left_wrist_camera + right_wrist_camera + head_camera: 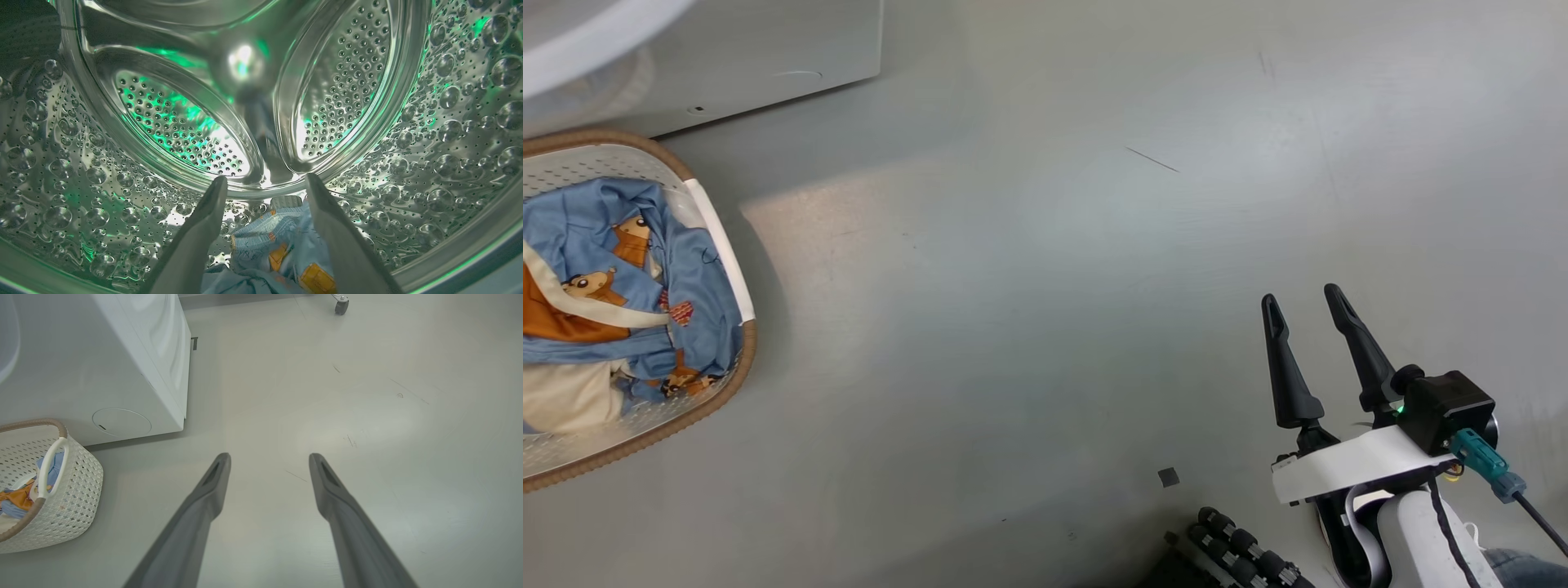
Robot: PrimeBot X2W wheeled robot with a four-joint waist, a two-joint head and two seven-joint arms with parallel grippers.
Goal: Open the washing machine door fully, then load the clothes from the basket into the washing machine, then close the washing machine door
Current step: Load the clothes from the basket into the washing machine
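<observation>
Loading is the step in hand. One light blue garment (282, 241) with orange print lies crumpled on the bottom of the perforated steel drum (449, 122). It sits at the lower centre of the left wrist view, between the two fingers of the left tool (266, 179). Those fingers stand spread wide and pinch nothing; whether they brush the cloth cannot be told. The garment's long axis appears to run up the frame, along the fingers, with its ribbed band pointing toward the drum's rear wall.

More clothes (613, 286), blue with brown bears and some cream cloth, lie heaped in the basket (745, 351) at the left edge of the head view. The basket stands on the floor (1054, 286) just below the white washing machine (768, 57) at the upper left, its long side running roughly left to right of that frame. The right tool (1300, 296), at the lower right, hovers over bare floor well apart from the basket, fingers spread and empty, tips pointing up the frame.

The task seems partway through. The next move calls for drawing the left tool out of the drum without snagging the cloth, carrying it to the basket, and closing on a fold of the heap.
</observation>
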